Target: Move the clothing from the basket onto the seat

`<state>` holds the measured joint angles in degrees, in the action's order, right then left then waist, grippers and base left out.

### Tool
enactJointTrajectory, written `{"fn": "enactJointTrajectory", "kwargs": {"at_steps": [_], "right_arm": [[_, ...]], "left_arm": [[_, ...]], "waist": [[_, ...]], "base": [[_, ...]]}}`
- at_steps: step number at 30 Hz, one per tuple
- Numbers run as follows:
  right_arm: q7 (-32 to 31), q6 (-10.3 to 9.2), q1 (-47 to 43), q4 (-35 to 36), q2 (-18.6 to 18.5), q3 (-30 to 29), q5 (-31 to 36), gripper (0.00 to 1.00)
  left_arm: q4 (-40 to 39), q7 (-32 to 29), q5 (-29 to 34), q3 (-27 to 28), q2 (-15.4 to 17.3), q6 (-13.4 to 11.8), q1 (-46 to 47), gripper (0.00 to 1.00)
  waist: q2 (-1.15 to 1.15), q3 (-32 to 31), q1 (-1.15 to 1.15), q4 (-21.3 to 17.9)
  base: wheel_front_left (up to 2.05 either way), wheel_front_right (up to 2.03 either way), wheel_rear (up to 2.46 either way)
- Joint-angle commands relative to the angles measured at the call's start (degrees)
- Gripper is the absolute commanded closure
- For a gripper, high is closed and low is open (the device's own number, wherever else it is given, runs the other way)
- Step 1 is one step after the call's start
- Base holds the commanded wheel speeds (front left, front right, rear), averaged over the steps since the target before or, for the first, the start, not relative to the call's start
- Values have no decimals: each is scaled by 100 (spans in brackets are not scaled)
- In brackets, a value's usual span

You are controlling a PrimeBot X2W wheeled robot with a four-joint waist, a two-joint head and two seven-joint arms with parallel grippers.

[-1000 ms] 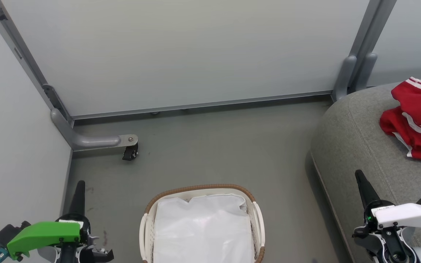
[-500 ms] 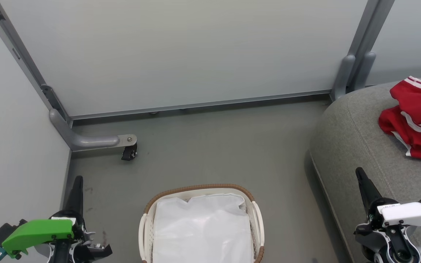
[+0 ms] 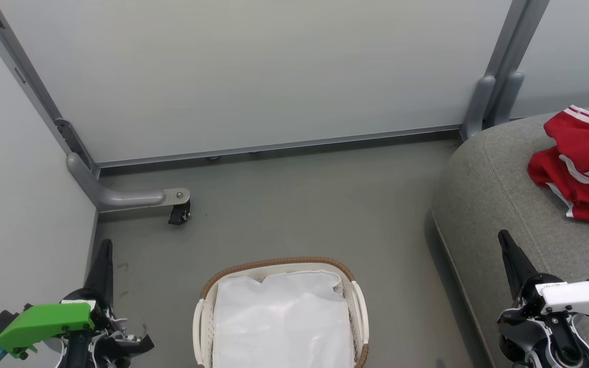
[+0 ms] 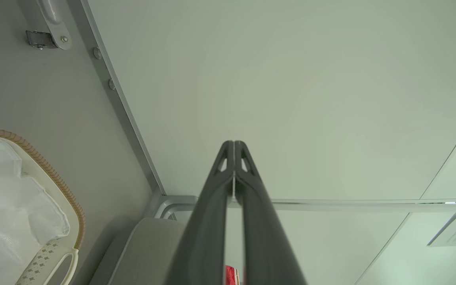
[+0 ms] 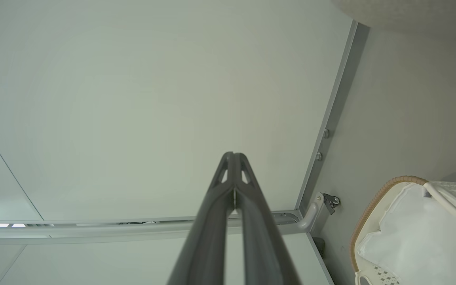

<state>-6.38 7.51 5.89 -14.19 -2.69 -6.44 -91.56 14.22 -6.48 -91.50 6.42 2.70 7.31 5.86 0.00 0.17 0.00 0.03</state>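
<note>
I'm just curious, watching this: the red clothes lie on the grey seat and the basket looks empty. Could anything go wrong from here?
Possibly. The right tool, shut, appears just over the seat, not far from the clothing; a careless swing might snag and drag it. The crumpled liner in the basket could hide a leftover piece; I cannot tell.
</note>
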Motion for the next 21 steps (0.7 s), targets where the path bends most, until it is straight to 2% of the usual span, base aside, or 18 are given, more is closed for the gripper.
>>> {"fn": "enactJointTrajectory", "kwargs": {"at_steps": [1,21], "right_arm": [[-31,-4,57,34,-36,-22,-105,100],[-36,-4,55,31,-34,-19,-95,100]], "left_arm": [[-33,-25,-112,30,33,33,66,100],[-28,-30,-102,26,33,29,64,100]], "waist": [[0,1,0,-2],[0,1,0,-3]], "base": [[0,0,0],[0,0,0]]}}
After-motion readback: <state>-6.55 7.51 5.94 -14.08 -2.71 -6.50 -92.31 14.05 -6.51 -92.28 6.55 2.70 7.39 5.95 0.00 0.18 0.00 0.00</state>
